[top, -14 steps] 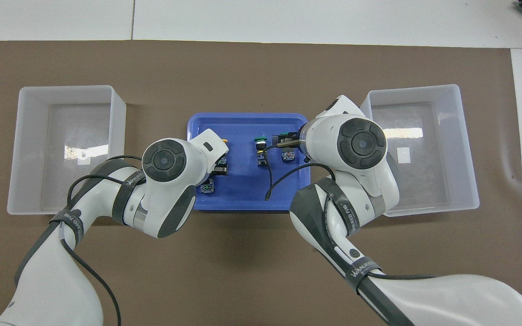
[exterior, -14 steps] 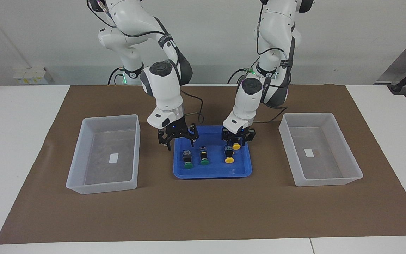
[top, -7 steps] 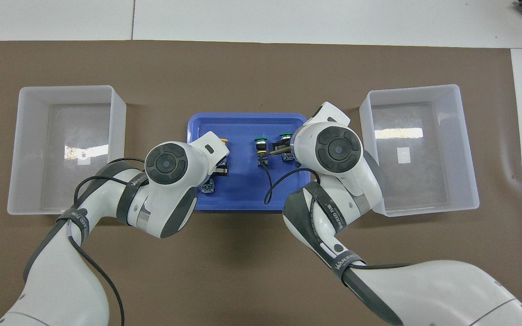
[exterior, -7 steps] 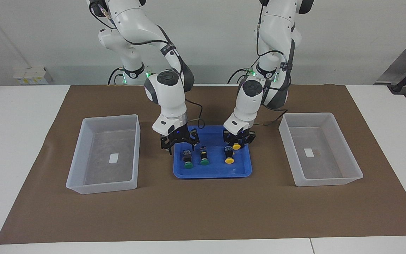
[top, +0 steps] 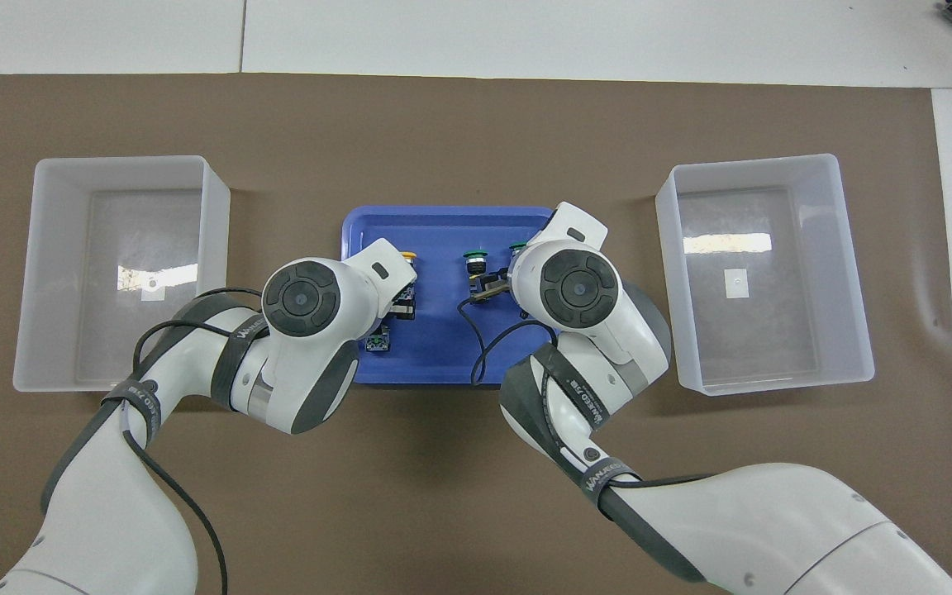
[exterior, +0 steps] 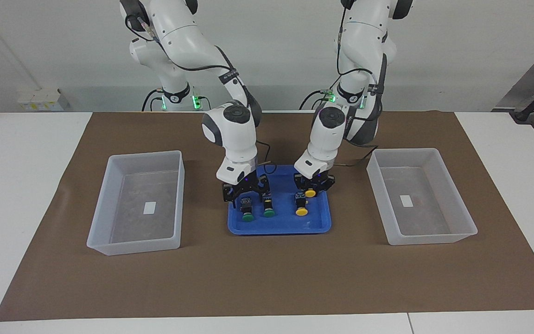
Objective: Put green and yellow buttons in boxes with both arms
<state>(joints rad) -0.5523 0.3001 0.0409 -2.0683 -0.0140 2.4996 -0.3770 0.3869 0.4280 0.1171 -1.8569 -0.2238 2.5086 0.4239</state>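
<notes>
The clock is laid flat on the table, with twelve pointing away from the robots.

Lots of bare room is left on the brown mat all around. One empty box is set at nine o'clock from the blue tray, at the left arm's end. The other empty box is set at three o'clock. Their tall walls could be bumped if a button is carried too low.

The tray is crowded and its rim is raised. The left gripper is pinched tight on a yellow button. It could slip if it is lifted fast. The other yellow button, just toward twelve o'clock, could be knocked.

The right gripper is spread wide over a green button, and nothing is held. The second green button is just beside it at nine o'clock and could be clipped by a finger.
</notes>
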